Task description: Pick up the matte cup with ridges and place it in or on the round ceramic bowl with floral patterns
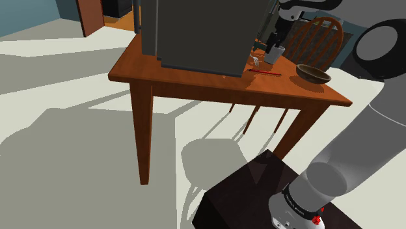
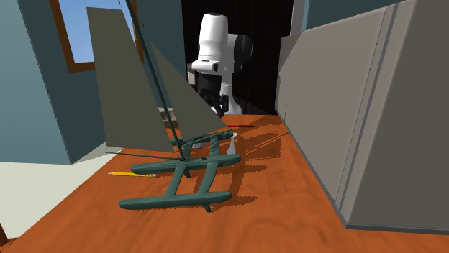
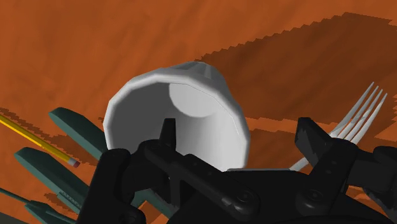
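Two black fingers of the hand (image 3: 240, 127) stand apart around the white ridged cup (image 3: 181, 111). One tip lies over its open mouth and the other is clear of its outer wall, so nothing is clamped. The cup rests mouth-up on the brown desk (image 3: 83, 44), with a fork (image 3: 364, 113) just beside it. A dark green model sailboat and a yellow pencil (image 3: 35, 140) lie on its other side. In the shoulder view a red pencil (image 1: 264, 71) lies near the cup, and the dark round bowl (image 1: 313, 73) sits apart toward that view's right.
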You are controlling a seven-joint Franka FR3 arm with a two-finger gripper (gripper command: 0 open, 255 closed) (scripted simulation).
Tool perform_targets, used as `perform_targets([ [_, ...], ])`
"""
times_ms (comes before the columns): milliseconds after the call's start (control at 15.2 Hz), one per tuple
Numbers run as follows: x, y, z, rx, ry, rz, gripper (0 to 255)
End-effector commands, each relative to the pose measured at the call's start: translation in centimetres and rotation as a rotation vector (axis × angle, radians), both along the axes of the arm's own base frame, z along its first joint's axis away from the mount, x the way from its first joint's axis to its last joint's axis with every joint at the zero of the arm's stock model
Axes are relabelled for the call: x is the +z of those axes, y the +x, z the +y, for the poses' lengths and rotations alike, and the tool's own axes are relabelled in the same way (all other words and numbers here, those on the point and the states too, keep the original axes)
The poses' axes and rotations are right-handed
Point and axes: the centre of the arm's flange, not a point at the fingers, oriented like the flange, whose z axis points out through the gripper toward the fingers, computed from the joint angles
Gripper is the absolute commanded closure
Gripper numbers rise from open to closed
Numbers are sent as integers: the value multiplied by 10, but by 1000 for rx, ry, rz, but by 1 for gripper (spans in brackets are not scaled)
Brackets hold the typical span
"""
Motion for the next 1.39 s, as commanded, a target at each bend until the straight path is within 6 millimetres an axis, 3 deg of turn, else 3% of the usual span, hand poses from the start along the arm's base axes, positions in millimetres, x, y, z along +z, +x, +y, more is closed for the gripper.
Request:
perform_targets([
  [0,0,0,0,0,0,0,255],
  [594,0,0,0,0,0,0,255],
  [1320,58,0,0,0,0,0,255],
])
